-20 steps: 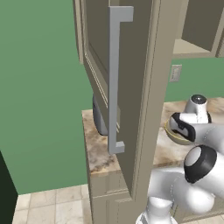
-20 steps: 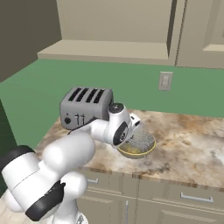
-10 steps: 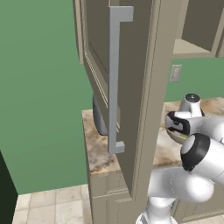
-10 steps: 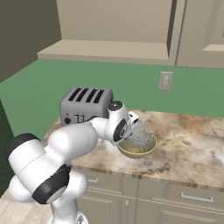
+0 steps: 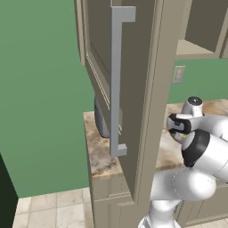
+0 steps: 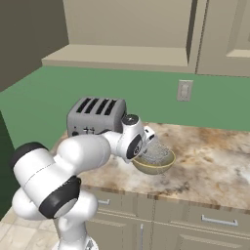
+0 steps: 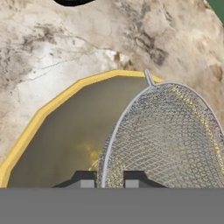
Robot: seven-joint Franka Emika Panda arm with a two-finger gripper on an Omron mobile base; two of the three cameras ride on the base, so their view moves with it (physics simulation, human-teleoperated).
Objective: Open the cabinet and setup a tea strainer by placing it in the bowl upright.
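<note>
With the cabinet (image 5: 133,89) door open, holding the tea strainer (image 7: 166,135) clamped by its rim in the gripper (image 7: 109,179), low inside the bowl (image 7: 57,131) on the counter (image 6: 215,166); best kept upright, lowered gently until seated, then released.

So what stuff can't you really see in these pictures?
- Bowl: in the right base view the tea strainer and the arm cover most of its inside.
- Tea strainer: in the hand view its lower part is hidden behind the gripper.
- End effector: just the two tips show, so the grip itself can't be seen.
- Toaster: in the left base view the open cabinet door hides most of it.
</note>
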